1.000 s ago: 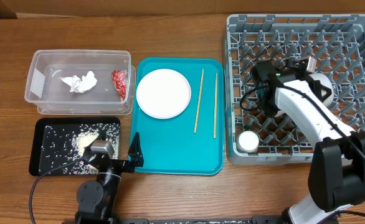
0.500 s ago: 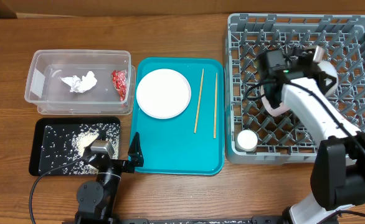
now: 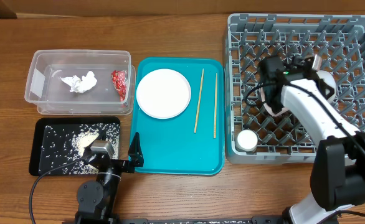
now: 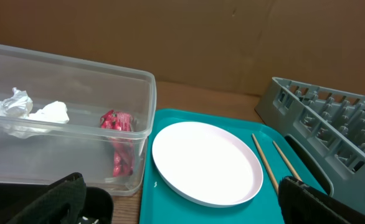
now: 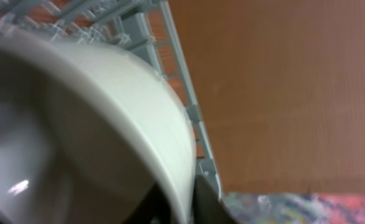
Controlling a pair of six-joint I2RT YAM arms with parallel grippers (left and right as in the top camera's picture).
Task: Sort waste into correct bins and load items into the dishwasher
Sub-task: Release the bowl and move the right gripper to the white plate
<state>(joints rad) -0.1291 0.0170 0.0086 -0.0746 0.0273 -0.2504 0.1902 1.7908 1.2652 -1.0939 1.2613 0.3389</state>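
Note:
My right gripper (image 3: pixel 312 64) is over the grey dish rack (image 3: pixel 357 37), opening at the rim of a white bowl (image 3: pixel 325 83). In the right wrist view the bowl (image 5: pixel 76 124) fills the left half of the frame, its rim between the opening fingers. A small white cup (image 3: pixel 247 140) sits in the rack's front left corner. A white plate (image 3: pixel 163 93) and two chopsticks (image 3: pixel 198 99) lie on the teal tray (image 3: pixel 176 155). My left gripper (image 3: pixel 132 152) is open and empty at the tray's near left edge; it faces the plate (image 4: pixel 207 162).
The clear tub (image 3: pixel 45 62) holds the tissue (image 3: pixel 78 82) and red wrapper (image 3: pixel 119 84). The black tray (image 3: pixel 45 162) holds rice crumbs (image 3: pixel 86 140). A pale dish edge (image 3: pixel 274 107) shows under the right arm in the rack.
My right gripper has swung and turned a little over the rack with the bowl in it. The left arm has not moved.

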